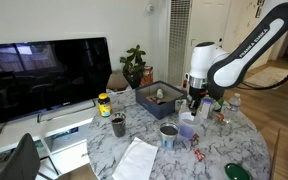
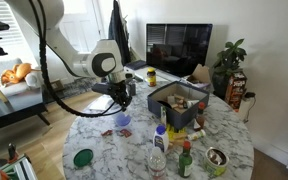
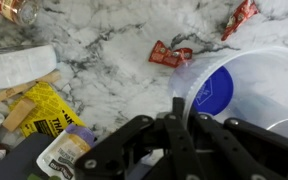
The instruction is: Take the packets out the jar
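Wrist view looks straight down on the marble table (image 3: 104, 40), which fills most of the frame under the gripper (image 3: 181, 108). TV (image 2: 179, 45) stands off the table, far beyond the gripper. Franka arm (image 2: 104, 62) reaches down over the table in both exterior views. Dark box (image 2: 179, 100) of odds and ends sits well apart from the gripper, toward the TV. The jar (image 3: 239, 90), translucent lavender-white with its mouth up, hangs directly under and just right of the fingertips in the wrist view. Gripper fingers are drawn close together with almost no gap, right at the jar's near rim. They pinch the wall. White bottle (image 3: 14, 70) lies far left of the gripper, and the yellow pack (image 3: 49, 112) sits below it, nearer the gripper. Grey tin (image 1: 169, 133) stands near the jar, off to one side of the gripper. Green lid (image 2: 82, 157) lies well apart, by the table edge. Blue label (image 3: 212, 93) shows through the jar wall. The packets (image 3: 171, 55) lie on the marble outside the jar: one just ahead of the fingertips, close to the jar wall, and another packet (image 3: 241, 17) farther ahead. Jar's inside shows a round blue patch.
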You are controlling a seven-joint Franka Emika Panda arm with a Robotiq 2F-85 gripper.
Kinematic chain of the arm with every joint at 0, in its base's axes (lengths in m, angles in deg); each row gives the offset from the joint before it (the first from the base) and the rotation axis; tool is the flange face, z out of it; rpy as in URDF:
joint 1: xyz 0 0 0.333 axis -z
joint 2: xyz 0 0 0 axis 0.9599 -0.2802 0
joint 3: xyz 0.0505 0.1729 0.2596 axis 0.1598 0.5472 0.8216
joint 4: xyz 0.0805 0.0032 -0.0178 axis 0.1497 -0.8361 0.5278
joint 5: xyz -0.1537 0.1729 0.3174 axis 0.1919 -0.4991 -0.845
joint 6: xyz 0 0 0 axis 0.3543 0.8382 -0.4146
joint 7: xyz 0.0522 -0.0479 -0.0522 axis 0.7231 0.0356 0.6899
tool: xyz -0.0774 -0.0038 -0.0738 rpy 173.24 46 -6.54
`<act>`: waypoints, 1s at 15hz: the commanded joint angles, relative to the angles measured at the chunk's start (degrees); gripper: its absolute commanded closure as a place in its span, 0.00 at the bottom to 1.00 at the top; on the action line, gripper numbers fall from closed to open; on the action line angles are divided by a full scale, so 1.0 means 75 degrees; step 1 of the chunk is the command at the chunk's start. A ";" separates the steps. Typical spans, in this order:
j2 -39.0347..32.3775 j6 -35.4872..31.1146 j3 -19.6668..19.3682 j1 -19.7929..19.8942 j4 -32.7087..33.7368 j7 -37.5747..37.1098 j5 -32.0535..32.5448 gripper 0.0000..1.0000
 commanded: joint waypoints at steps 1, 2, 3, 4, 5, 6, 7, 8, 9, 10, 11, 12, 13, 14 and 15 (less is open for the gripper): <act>-0.0449 0.0324 -0.0076 0.0112 0.0399 0.0219 -0.0648 0.99; -0.0577 0.0378 -0.0097 0.0130 0.0521 0.0148 -0.0797 0.99; -0.0684 0.0373 -0.0044 0.0192 0.0623 0.0269 -0.1129 0.99; -0.0787 0.0356 -0.0038 0.0214 0.0735 0.0246 -0.1299 0.99; -0.0885 0.0351 -0.0054 0.0226 0.0816 0.0206 -0.1407 0.99; -0.0993 0.0356 -0.0122 0.0202 0.0911 0.0080 -0.1365 0.99; -0.1104 0.0359 -0.0165 0.0205 0.0990 0.0023 -0.1390 0.99; -0.1207 0.0296 -0.0233 0.0192 0.1051 -0.0074 -0.1341 0.99; -0.1305 0.0216 -0.0212 0.0257 0.1102 0.0019 -0.1474 0.99; -0.1391 0.0196 -0.0267 0.0253 0.1154 -0.0057 -0.1458 0.99; -0.1491 0.0166 -0.0302 0.0267 0.1229 -0.0091 -0.1485 0.99; -0.1576 0.0159 -0.0349 0.0272 0.1284 -0.0136 -0.1495 0.99; -0.1646 0.0166 -0.0368 0.0289 0.1337 -0.0141 -0.1527 0.99; -0.1715 0.0136 -0.0393 0.0298 0.1387 -0.0145 -0.1538 0.99; -0.1749 0.0103 -0.0390 0.0324 0.1417 -0.0105 -0.1581 0.92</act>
